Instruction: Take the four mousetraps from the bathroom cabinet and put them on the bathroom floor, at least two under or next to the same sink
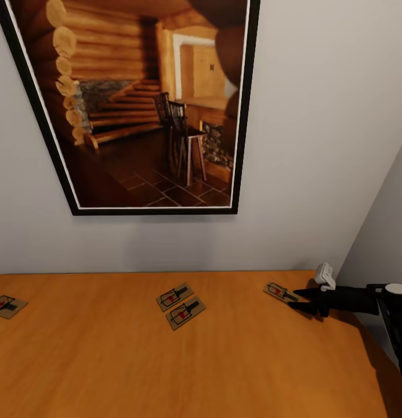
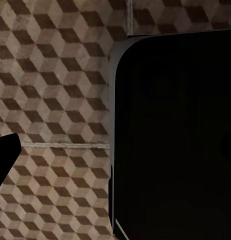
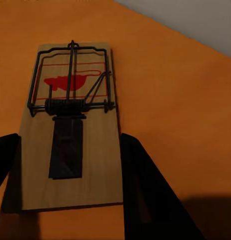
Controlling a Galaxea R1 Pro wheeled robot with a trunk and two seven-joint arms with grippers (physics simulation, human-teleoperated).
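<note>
Four mousetraps lie flat on the orange-brown cabinet top (image 1: 108, 360): one at the far left (image 1: 4, 305), two side by side in the middle (image 1: 174, 296) (image 1: 185, 313), and one at the right (image 1: 280, 292). My right gripper (image 1: 302, 302) reaches in from the right at that last trap, low over the top. In the right wrist view the trap (image 3: 70, 165) lies between the dark fingers (image 3: 145, 190), which flank its near half; the gripper (image 3: 69, 137) is closed on the trap's side edges. A dark fingertip (image 2: 4, 160) of my left gripper hangs over the cube-patterned bathroom floor (image 2: 55, 75).
A large black-framed picture (image 1: 142, 104) of a log cabin hangs on the grey wall behind the cabinet. A side wall (image 1: 386, 220) closes in at the right, next to the cabinet's right edge. A black round-cornered body (image 2: 170, 140) stands on the floor.
</note>
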